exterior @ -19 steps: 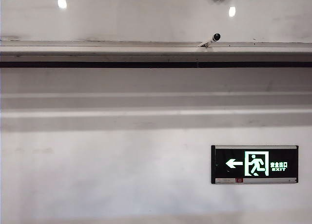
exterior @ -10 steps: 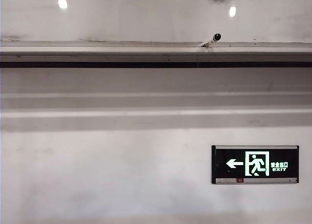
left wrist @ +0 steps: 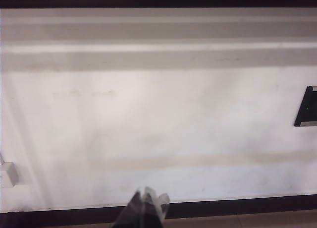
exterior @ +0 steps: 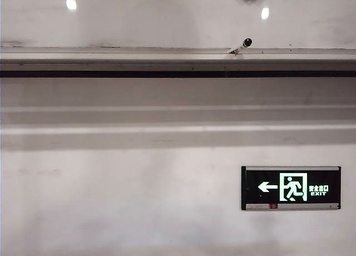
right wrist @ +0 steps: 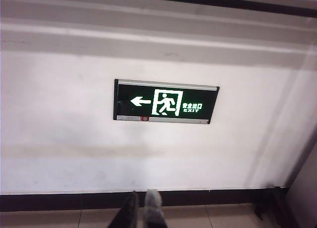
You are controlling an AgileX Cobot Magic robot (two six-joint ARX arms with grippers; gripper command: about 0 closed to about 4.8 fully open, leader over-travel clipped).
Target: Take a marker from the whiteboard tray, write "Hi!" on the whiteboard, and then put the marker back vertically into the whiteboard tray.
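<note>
The left tool (left wrist: 146,202) hangs low before the bare wall, its fingers together, holding nothing. The marker (exterior: 240,45) leans in the whiteboard tray (exterior: 111,58), black cap up and rightward against the whiteboard (exterior: 167,19); only the exterior view shows it. The right tool (right wrist: 141,202), fingers nearly together and empty, faces the exit sign (right wrist: 166,101)

All three cameras face the wall (exterior: 139,200), the right wrist one at a slant.
</note>
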